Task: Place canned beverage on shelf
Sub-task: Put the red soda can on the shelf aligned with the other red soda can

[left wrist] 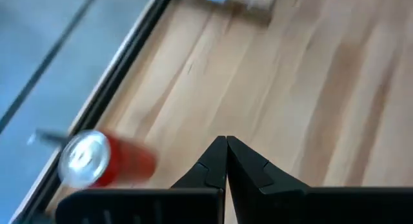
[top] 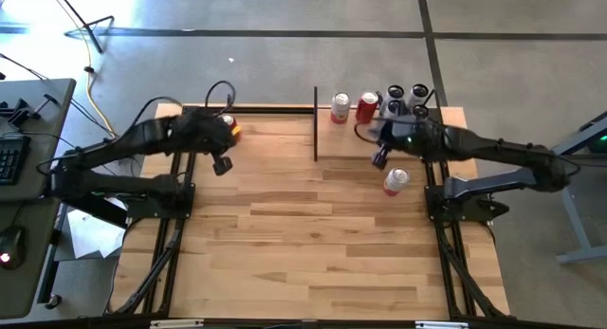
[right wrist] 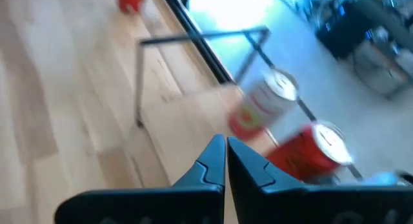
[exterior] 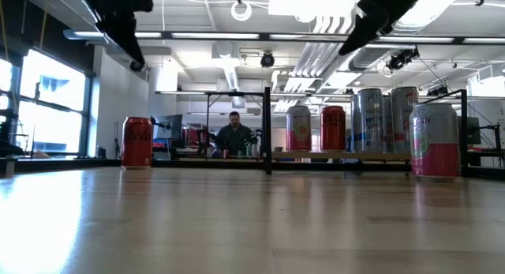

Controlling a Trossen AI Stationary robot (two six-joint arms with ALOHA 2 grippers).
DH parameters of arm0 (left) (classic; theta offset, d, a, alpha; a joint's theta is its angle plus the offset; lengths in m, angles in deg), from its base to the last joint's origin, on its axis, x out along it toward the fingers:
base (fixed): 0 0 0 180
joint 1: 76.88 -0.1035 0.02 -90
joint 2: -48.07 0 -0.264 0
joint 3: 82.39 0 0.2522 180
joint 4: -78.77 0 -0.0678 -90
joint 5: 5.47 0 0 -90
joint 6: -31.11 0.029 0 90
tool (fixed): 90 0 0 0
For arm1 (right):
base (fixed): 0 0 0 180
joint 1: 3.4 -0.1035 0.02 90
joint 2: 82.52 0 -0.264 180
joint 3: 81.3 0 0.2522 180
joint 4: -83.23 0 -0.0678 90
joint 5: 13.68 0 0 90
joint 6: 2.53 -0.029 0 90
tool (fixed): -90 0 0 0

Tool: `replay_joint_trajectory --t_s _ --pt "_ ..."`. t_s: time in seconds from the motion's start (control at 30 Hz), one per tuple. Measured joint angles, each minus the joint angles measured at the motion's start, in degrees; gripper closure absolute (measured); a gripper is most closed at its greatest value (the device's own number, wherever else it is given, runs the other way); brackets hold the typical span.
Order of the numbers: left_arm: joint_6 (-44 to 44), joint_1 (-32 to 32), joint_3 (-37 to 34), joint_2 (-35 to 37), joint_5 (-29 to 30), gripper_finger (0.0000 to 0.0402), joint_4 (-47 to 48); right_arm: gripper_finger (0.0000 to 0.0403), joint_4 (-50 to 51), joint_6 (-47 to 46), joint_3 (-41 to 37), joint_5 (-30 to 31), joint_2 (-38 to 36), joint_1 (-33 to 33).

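Note:
The shelf (top: 346,139), a low light-wood plank with a thin black open upright frame (top: 316,125) at its left end, lies at the table's far right. Upright on it are a pink-and-white can (top: 340,108), a red can (top: 368,107) and several pale cans (top: 406,97). Another pink-and-white can (top: 395,181) stands on the tabletop just in front of the shelf. A second red can (top: 230,130) stands at the far left. My right gripper (top: 380,159) hovers shut over the shelf's near edge. My left gripper (top: 222,165) hovers shut close to the left red can (left wrist: 103,161).
The arms' black base frames (top: 171,215) run along the table's left and right sides. The wide middle and near part of the wooden tabletop (top: 303,244) carries nothing. A person sits far off in the room behind the table (exterior: 233,136).

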Motion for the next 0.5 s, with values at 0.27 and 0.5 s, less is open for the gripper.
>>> replay_joint_trajectory --t_s 0.27,0.5 --pt "4.1 -10.0 11.9 -16.2 4.0 0.0335 14.5 0.0403 -14.9 1.8 -10.7 -0.5 -1.0 -5.2" --pt "7.3 -16.1 18.1 -25.3 6.2 0.0210 15.8 0.0403 -15.7 1.5 -12.7 -0.5 -1.0 -8.0"
